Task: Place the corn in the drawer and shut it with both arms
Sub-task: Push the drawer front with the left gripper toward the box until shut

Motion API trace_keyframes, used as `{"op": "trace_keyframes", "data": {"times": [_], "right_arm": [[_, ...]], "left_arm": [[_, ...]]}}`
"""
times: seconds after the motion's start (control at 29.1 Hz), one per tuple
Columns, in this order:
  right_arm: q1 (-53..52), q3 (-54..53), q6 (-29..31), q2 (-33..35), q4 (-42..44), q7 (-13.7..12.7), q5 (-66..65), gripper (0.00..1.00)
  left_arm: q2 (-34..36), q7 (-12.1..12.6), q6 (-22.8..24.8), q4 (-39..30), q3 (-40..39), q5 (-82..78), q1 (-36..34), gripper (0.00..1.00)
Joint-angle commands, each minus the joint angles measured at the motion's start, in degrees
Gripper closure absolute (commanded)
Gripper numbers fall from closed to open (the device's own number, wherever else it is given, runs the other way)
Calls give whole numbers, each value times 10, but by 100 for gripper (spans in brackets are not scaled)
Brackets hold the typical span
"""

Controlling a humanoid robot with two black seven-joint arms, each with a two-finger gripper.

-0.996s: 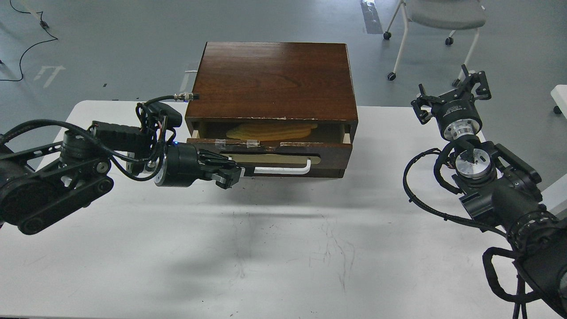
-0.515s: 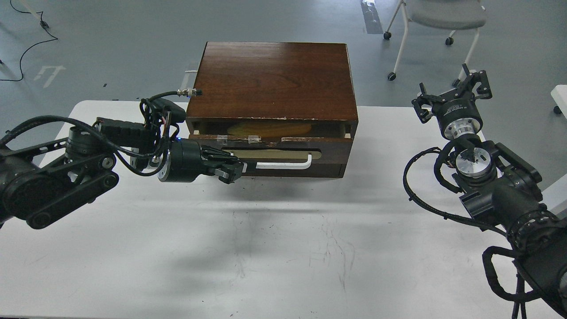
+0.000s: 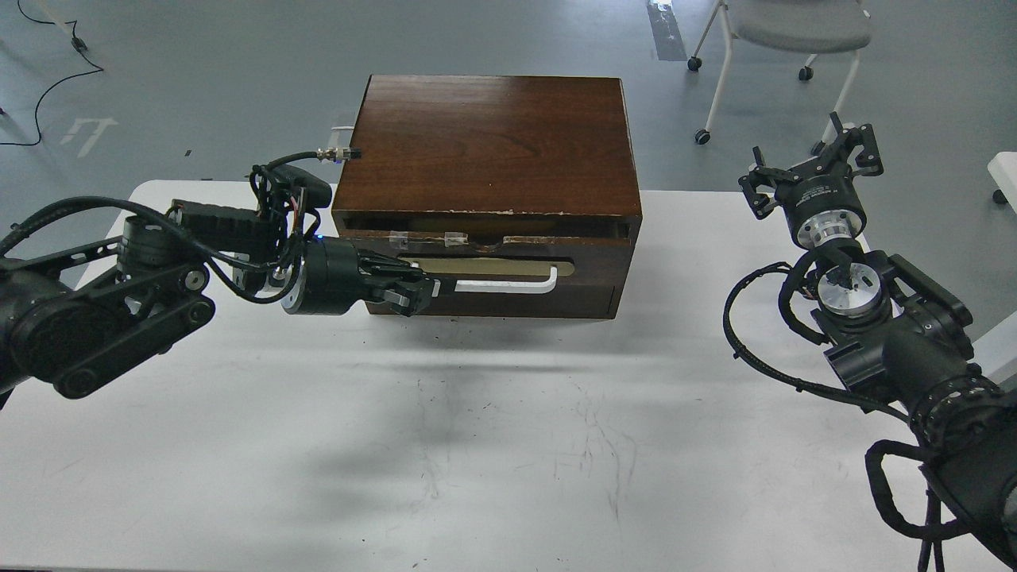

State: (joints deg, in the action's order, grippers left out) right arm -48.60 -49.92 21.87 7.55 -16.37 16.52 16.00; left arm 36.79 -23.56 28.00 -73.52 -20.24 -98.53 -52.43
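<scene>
While the drawer (image 3: pixel 485 274) sits nearly shut, left jaws (image 3: pixel 421 292) touch its front.

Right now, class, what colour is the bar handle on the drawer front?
White: the bar handle on the dark brown drawer, set against a brass-coloured plate, shows best in the head view.

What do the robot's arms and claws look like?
Both arms are black with shiny silver rings at the joints and looping black cables. The left gripper is a dark claw with grey tips. The right gripper is a black, spiky-looking claw above a silver ring.
</scene>
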Motion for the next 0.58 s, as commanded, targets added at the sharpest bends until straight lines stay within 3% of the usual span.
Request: {"op": "trace_keyframes", "data": {"times": [0.0,0.55], "right_arm": [[0,0,0,0,0,0,0,0],[0,0,0,0,0,0,0,0]], "left_arm": [[-8,1,0,5,0,0,-3,100],[-17,-3,0,36,-2,1,-19,100]]}}
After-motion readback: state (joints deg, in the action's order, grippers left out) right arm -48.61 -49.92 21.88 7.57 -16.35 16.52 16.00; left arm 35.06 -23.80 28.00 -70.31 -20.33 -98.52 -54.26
